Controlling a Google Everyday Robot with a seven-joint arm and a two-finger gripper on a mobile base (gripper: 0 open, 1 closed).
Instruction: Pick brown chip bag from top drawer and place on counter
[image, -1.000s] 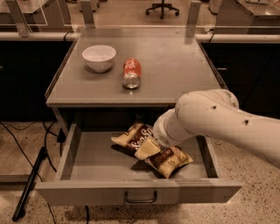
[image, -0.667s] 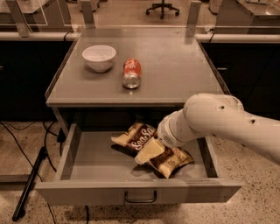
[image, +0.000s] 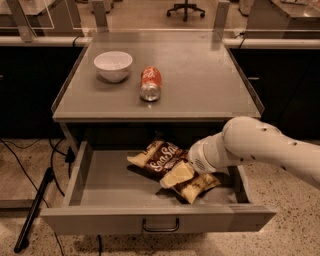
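Observation:
The top drawer is pulled open below the counter. The brown chip bag, dark brown with white script lettering, lies at the middle of the drawer floor. A cream-yellow and brown crinkled piece lies to its right; I cannot tell whether it is part of the same bag. My white arm reaches into the drawer from the right. My gripper is over the bag's middle, mostly hidden behind the wrist.
On the counter a white bowl stands at the back left and an orange-red soda can lies on its side beside it. The drawer's dark bar handle faces me. A black pole leans at the left.
My arm has shifted a little to the right and towards the drawer front, showing more of the brown bag's lettering. The bag, can and bowl have not moved.

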